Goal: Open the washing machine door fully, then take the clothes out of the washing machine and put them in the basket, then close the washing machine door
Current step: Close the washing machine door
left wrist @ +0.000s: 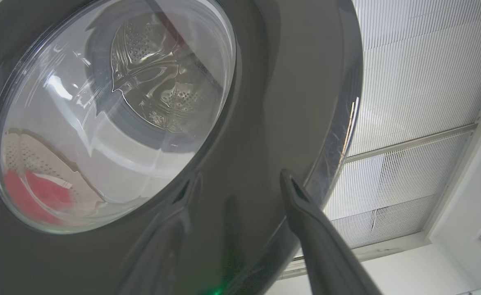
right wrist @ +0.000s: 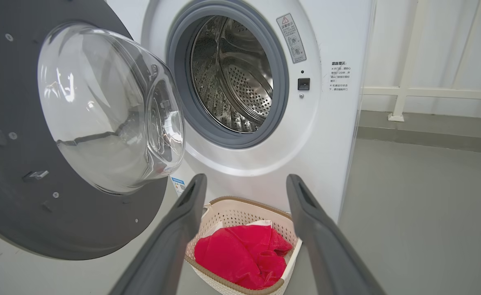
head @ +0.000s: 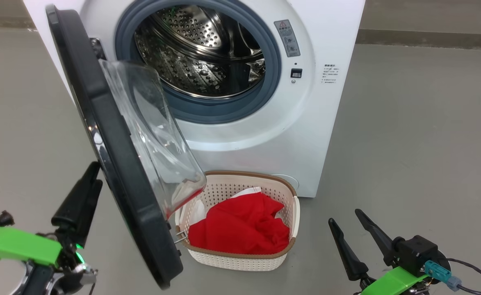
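The white washing machine [head: 306, 123] stands with its door [head: 121, 172] swung about halfway out, glass bowl facing the drum [head: 199, 49], where no clothes show. The red clothes [head: 240, 227] lie in the cream basket [head: 244, 260] on the floor before the machine. My left gripper [head: 90, 176] is at the outer side of the door, low down. In the left wrist view its fingers [left wrist: 306, 221] stand apart close against the door's black face [left wrist: 265, 102] near the rim, holding nothing. My right gripper [head: 344, 216] is open and empty, right of the basket, pointing at it [right wrist: 245, 179].
Grey floor spreads on both sides of the machine. The door's lower edge hangs over the basket's left end. A wall base runs behind the machine [right wrist: 429, 131]. A cable trails from my right wrist [head: 470, 270].
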Robot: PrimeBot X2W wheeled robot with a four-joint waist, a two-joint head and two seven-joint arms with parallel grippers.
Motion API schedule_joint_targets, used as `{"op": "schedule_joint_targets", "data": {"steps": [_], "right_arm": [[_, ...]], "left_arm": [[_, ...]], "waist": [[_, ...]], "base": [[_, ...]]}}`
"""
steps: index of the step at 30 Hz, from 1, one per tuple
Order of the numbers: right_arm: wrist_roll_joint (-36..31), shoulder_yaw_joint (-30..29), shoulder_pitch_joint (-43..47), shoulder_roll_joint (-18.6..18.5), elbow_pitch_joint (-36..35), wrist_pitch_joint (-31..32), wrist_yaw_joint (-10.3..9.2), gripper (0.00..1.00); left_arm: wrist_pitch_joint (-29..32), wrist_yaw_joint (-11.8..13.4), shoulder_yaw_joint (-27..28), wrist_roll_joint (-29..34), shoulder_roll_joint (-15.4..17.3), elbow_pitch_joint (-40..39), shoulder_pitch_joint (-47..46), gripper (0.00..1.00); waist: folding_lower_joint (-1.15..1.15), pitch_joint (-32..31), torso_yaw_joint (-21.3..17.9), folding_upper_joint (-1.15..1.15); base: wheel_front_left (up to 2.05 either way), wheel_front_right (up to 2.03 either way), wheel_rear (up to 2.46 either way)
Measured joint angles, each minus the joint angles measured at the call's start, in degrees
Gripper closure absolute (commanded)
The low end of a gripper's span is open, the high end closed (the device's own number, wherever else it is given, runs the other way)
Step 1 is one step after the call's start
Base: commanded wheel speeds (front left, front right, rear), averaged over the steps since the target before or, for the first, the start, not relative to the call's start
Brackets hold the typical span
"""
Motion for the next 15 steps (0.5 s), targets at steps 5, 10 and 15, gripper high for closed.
{"op": "schedule_joint_targets", "data": {"steps": [5,10,15], "right_arm": [[0.0,-0.1,0.0,0.2,0.0,0.0,0.01,0.0],[0.0,-0.2,0.0,0.4,0.0,0.0,0.01,0.0],[0.0,-0.3,0.0,0.4,0.0,0.0,0.01,0.0]], "left_arm": [[-3.8,-5.6,0.9,3.0,0.2,-0.9,2.8,0.0],[-12.2,-11.5,0.7,16.5,4.0,-0.9,7.0,0.0],[-22.9,-13.2,-2.5,35.5,8.2,0.9,11.0,0.0]], "waist": [[0.0,0.3,0.2,0.0],[0.0,0.5,0.4,0.0],[0.0,0.5,0.6,0.0]], "base": [[0.0,0.0,0.0],[0.0,0.0,0.0],[0.0,0.0,0.0]]}}
